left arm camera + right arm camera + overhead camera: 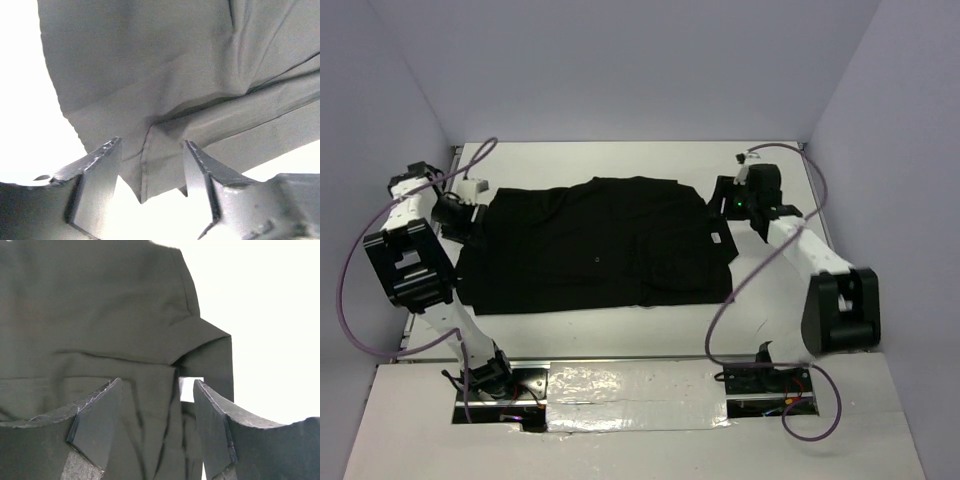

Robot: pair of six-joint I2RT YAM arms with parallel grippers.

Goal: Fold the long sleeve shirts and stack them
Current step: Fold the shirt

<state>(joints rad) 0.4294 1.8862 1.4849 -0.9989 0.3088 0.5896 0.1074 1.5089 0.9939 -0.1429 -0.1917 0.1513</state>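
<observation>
Shirt (595, 245): plain black, no print. It reads washed-out grey in the left wrist view and dark charcoal in the right wrist view.
Neck label (720, 238): white, on the shirt's side toward the tabletop's right edge.
Tabletop (620, 160): plain white.
Left arm (460, 330), right arm (805, 250): white links, black joint housings.
Cables (709, 345): purple.
Small light (736, 207) on the right arm's wrist: green.
Left gripper (152, 141): matt black, scuffed.
Right gripper (157, 381): matt black, pale scratches along the edges.
Walls (640, 70): pale lilac-grey.
Strip (635, 385) along the near edge: glossy silver-white.
</observation>
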